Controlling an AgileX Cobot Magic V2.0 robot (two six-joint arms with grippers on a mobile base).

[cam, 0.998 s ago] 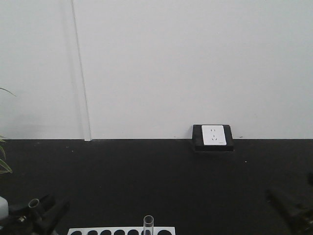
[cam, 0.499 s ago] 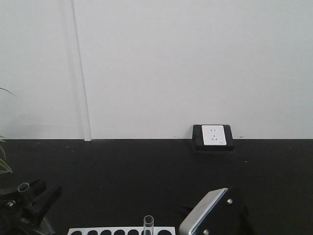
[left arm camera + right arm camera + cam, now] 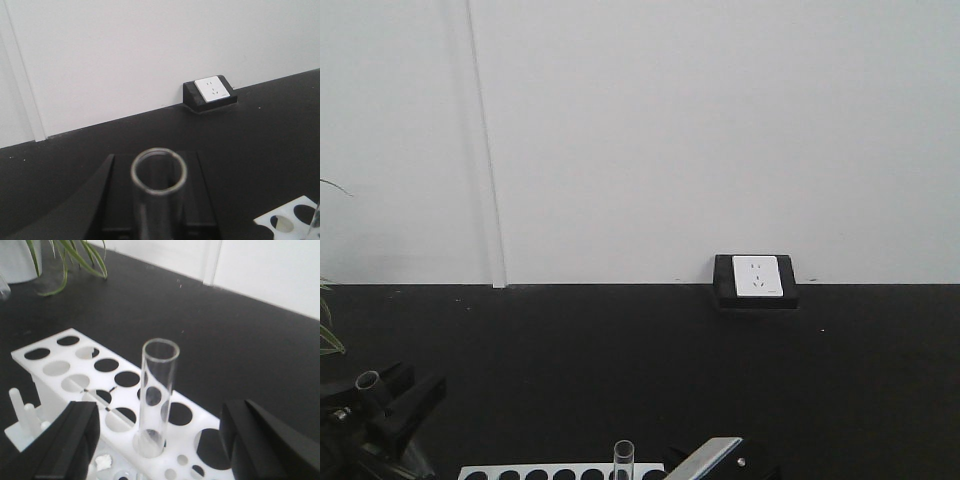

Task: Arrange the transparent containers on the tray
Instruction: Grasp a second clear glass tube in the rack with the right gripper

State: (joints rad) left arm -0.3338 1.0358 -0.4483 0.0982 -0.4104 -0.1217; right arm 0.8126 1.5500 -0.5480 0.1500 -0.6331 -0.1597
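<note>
The largest thing before you is the black tabletop (image 3: 620, 360). The yellow tray shows in none of the views, so you cannot yet judge where a tube is to land. At the table's near edge stands the white rack (image 3: 57, 369). The racked tube (image 3: 159, 390) is upright in one of its holes, the only glass in the rows that show.

Your right gripper (image 3: 161, 415) is spread wide, one finger on each side of that tube and both clear of the glass. The step in hand looks like the pick. Centre the tube between the fingers and close gently on the bare glass above the rack's top plate. Then lift straight along the tube's axis until its foot clears the hole, so the rack is neither tipped nor dragged.

Your left gripper (image 3: 378, 395) is clamped around the held tube (image 3: 158, 212), mouth upward, left of the rack and apart from it. Keep that tube upright and out of the right arm's path.

Around you, the potted plant (image 3: 70, 257) trails leaves over the table beyond the rack. The socket box (image 3: 755, 281) sits against the wall, well behind. Small white pegs (image 3: 22, 410) stand at the rack's near corner. None of these lies between the fingers and the tube. The rack's own plate is what I judge likeliest to catch.
</note>
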